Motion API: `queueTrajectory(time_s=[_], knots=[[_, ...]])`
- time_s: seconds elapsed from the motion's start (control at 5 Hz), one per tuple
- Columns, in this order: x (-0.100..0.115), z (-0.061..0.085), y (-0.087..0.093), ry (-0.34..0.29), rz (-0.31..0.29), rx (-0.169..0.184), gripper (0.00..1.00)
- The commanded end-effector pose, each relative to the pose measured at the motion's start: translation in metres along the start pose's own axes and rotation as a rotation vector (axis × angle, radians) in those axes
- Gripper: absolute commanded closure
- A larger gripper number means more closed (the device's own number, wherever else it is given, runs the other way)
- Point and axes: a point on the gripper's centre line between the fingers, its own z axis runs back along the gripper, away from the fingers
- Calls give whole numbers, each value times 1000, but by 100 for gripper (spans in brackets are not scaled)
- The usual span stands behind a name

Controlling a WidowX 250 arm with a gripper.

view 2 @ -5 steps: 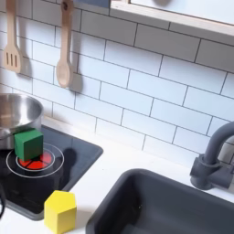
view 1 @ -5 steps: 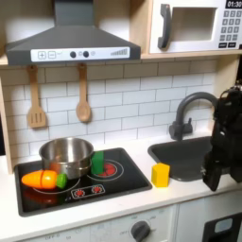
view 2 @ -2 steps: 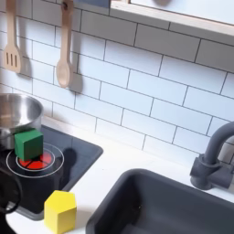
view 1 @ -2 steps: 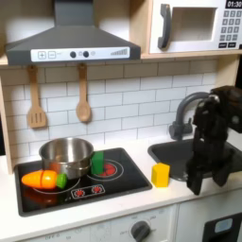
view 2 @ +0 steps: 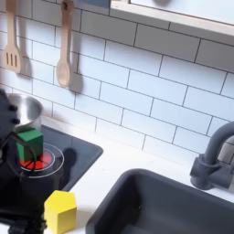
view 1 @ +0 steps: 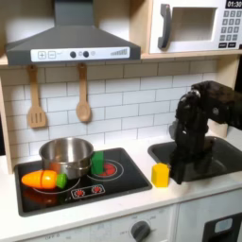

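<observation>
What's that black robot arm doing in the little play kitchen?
The black robot arm hangs over the counter by the sink, with its gripper low beside a yellow block. I cannot tell whether its fingers are open or shut, and it does not seem to hold anything. On the stove sit a silver pot, a green block and a toy carrot. Two wooden utensils hang on the tiled wall.

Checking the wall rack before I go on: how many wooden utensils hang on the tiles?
2. In the first exterior view, a slotted spatula hangs at the left and a wooden spoon to its right, both below the range hood.
</observation>
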Motion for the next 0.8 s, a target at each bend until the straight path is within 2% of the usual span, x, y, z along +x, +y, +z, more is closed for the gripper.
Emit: queueTrajectory(time_s=[0.0,0.2,0.6], knots=[[33,2,7,-40,48,-2,0],[40,3,9,-38,60,17,0],[40,4,10,-42,63,11,0]])
